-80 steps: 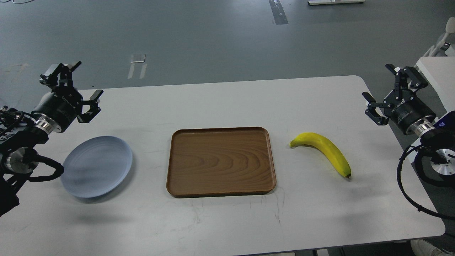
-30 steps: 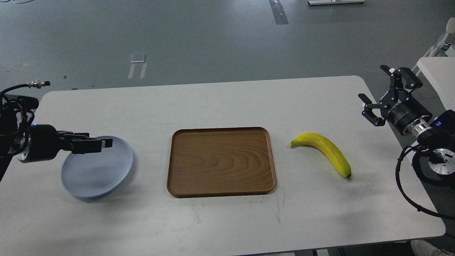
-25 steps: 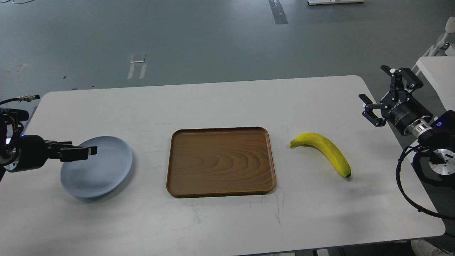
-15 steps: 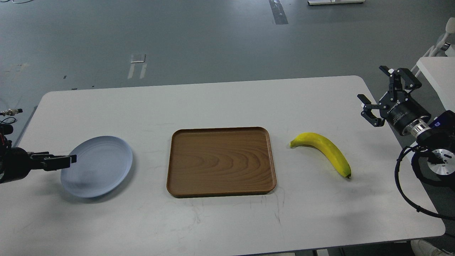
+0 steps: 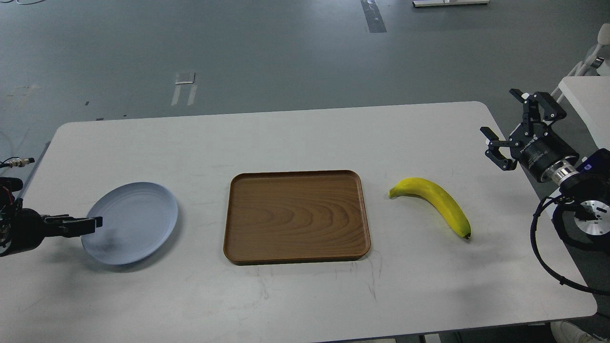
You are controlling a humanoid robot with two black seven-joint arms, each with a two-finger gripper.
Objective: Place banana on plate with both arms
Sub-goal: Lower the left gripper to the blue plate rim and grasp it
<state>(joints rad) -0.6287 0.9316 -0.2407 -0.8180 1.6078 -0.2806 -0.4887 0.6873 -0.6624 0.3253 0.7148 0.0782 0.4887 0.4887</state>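
The yellow banana (image 5: pixel 436 202) lies on the white table right of the tray, its stem end towards the tray. The pale grey-blue plate (image 5: pixel 133 221) lies flat at the left. My left gripper (image 5: pixel 96 223) is low at the plate's left rim, pointing right. It is seen side-on, so its two fingers overlap, and I cannot tell whether it touches the rim. My right gripper (image 5: pixel 512 122) is open and empty, raised beyond the table's right edge, up and right of the banana.
A brown wooden tray (image 5: pixel 296 257) sits mid-table between plate and banana. The white table (image 5: pixel 305 138) ends close to my right arm. Another white table corner (image 5: pixel 584 93) stands at the far right.
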